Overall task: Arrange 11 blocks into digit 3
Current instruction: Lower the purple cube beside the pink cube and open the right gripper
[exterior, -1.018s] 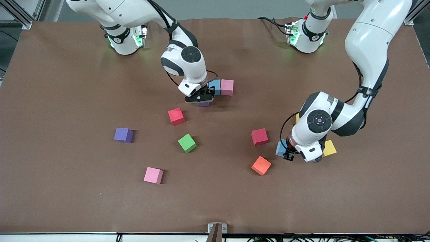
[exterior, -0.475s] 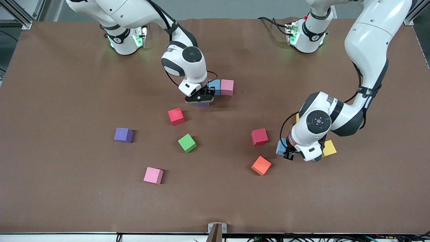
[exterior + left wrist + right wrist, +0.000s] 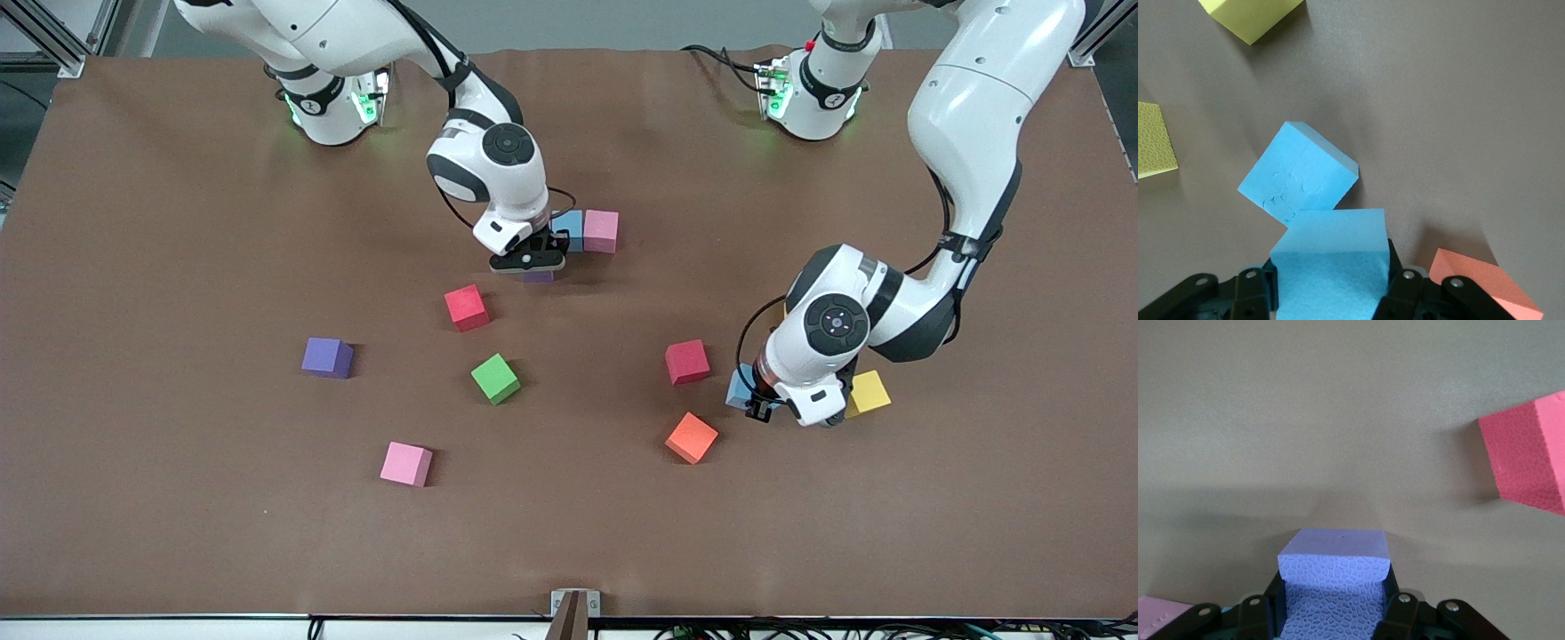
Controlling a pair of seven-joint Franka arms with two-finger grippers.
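Right gripper (image 3: 531, 263), clenched on a purple foam cube (image 3: 1335, 587), hangs low over the brown table (image 3: 178, 267), just beside the start of the digit 3. The start of the digit is a light blue foam cube (image 3: 569, 228) touching a pink foam cube (image 3: 601, 230). The long axis of this pair runs from one arm's end of the table to the other. Its free light blue face looks toward my right arm's end, and I judge that the purple cube belongs there. From my fingers, the pair lies toward the left arm's end. My right arm is the nearer arm. The cloth around it is bare. A red foam cube (image 3: 467, 308) lies nearer to the front camera, apart from the pair.

Left gripper (image 3: 762, 411) grasps a second light blue foam cube (image 3: 1331, 267) over a third light blue foam cube (image 3: 1298, 173). Close by are a yellow foam cube (image 3: 867, 393), an orange foam cube (image 3: 692, 437) and another red foam cube (image 3: 687, 362). I judge a straight lift the safest way out.

Loose and well apart lie a green foam cube (image 3: 495, 378), a purple foam cube on the cloth (image 3: 327, 357) and a lone pink foam cube (image 3: 406, 463). No table edge is near.
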